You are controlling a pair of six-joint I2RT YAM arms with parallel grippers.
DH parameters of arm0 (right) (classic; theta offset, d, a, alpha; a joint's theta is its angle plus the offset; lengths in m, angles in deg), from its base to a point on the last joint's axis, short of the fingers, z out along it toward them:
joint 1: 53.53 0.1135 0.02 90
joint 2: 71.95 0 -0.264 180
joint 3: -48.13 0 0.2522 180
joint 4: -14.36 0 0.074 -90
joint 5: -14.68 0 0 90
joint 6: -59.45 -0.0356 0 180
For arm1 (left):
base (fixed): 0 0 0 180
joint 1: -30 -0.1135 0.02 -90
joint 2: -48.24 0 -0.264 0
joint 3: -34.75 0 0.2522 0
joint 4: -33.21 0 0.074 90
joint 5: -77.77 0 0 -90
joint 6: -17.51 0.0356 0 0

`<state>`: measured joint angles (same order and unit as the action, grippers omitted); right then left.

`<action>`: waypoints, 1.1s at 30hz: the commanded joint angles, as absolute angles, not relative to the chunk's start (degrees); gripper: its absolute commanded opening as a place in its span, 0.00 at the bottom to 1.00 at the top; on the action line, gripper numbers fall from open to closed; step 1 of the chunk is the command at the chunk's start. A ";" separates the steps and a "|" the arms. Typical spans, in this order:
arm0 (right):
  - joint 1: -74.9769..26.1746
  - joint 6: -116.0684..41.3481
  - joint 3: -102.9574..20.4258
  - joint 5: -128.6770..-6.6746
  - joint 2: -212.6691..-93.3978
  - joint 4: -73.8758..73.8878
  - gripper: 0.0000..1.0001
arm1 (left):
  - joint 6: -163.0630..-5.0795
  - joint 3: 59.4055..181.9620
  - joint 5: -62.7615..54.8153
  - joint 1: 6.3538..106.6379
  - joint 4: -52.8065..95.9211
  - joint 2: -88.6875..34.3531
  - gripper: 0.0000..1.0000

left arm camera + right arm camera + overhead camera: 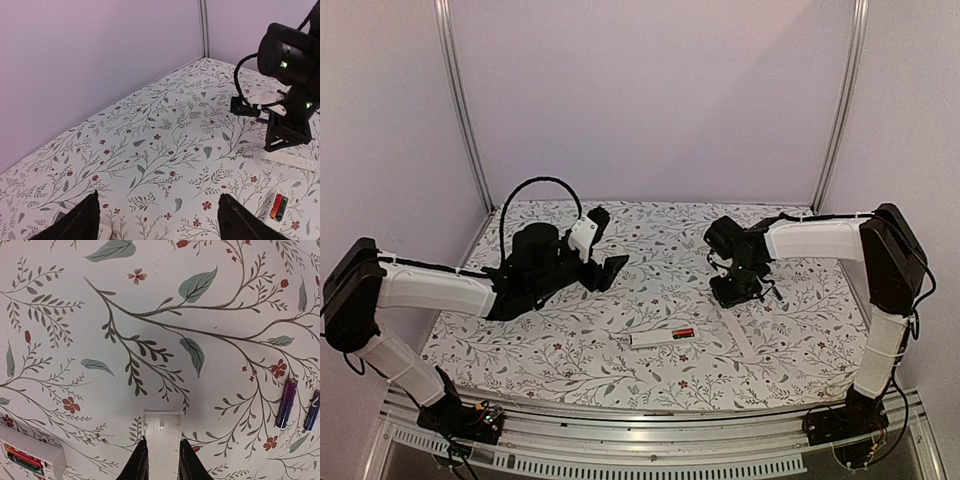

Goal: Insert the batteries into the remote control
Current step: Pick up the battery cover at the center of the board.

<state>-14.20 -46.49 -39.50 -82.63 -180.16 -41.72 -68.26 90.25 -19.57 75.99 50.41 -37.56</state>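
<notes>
The white remote control (660, 337) lies near the table's front middle, its open compartment showing something red; the right wrist view catches its end (31, 458) at lower left. Two slim dark batteries (286, 403) (312, 410) lie side by side on the cloth, right of my right gripper. That right gripper (160, 442) (738, 292) hangs low over the table, its fingers just above a flat white battery cover (161, 427). My left gripper (157, 220) (610, 270) hovers open over bare cloth at the left, holding nothing.
A floral cloth (650, 250) covers the table, with plain walls at the back and sides. From the left wrist view the remote (279, 207) lies at lower right, and the right arm (290, 100) stands above a white strip (292, 161) lying flat on the cloth.
</notes>
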 commanded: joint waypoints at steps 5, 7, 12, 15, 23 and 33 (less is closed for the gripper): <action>-13.98 -45.41 -39.88 -82.84 -183.72 -40.40 0.17 | -68.62 91.08 -19.22 75.73 49.52 -37.50 0.81; -13.98 -45.42 -39.64 -83.18 -184.29 -40.58 0.17 | -68.57 91.05 -19.35 75.74 49.59 -37.46 0.81; -13.97 -45.48 -38.68 -82.65 -184.75 -39.28 0.15 | -68.71 91.05 -19.14 75.74 49.60 -37.63 0.81; -13.99 -45.40 -38.35 -83.09 -185.13 -38.92 0.14 | -68.67 91.05 -19.17 75.70 49.60 -37.55 0.81; -14.00 -44.77 -38.95 -83.63 -186.03 -38.68 0.09 | -68.56 90.97 -19.22 75.77 49.63 -37.31 0.81; -14.02 -45.56 -37.48 -83.67 -185.61 -38.86 0.00 | -68.46 90.97 -19.10 75.70 49.71 -36.85 0.81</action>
<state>-14.17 -45.03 -39.15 -83.11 -183.78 -38.51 -68.26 90.25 -19.33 75.99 50.37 -37.56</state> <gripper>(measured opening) 0.026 0.812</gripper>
